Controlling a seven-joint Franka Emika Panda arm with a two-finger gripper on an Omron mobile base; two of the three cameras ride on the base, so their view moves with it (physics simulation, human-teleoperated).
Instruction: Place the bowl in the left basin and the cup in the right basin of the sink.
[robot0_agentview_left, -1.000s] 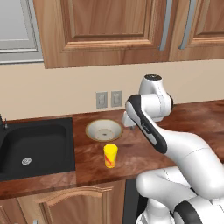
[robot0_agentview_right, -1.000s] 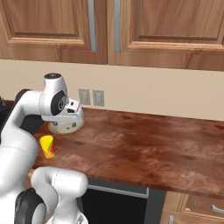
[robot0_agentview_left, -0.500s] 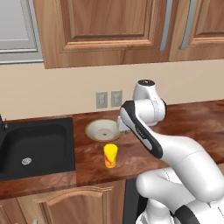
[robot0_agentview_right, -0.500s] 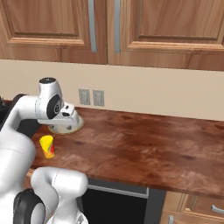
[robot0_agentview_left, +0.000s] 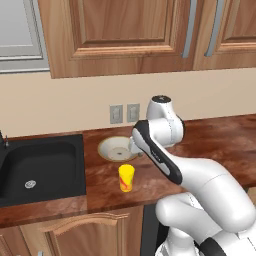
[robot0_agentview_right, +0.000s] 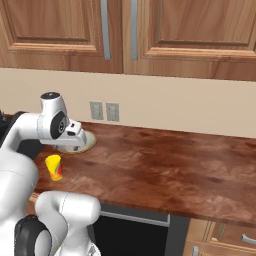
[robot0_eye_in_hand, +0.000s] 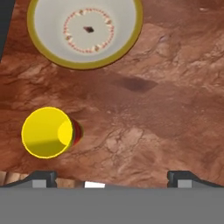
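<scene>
Two task items sit on the brown wooden counter (robot0_agentview_left: 210, 137), both outside the sink (robot0_agentview_left: 40, 167). The bowl (robot0_agentview_left: 116, 148) rests upright near the back wall, below the pair of wall outlets (robot0_agentview_left: 124, 113), and its cream inside with a tan rim shows plainly from the hand view (robot0_eye_in_hand: 85, 30), where a ring of small reddish marks circles a dark spot at its centre. The cup (robot0_agentview_left: 126, 178) stands upright closer to the counter's front edge, just in front of the bowl and apart from it; from above its yellow mouth (robot0_eye_in_hand: 47, 132) hides most of the orange-red mark near its base. In the right base view the cup (robot0_agentview_right: 54, 167) stands beside the arm's white body and the bowl (robot0_agentview_right: 87, 144) is partly hidden behind the hand. The gripper (robot0_eye_in_hand: 111, 177) hangs over the counter beside the bowl, its fingers (robot0_eye_in_hand: 43, 178) spread wide and holding nothing, with bare wood between them. The right basin (robot0_agentview_left: 42, 165) lies to the left of the bowl in the left base view, black with a round silver drain (robot0_agentview_left: 30, 184), and nothing lies in it. Wooden cabinets (robot0_agentview_left: 120, 35) hang above the beige wall.
</scene>
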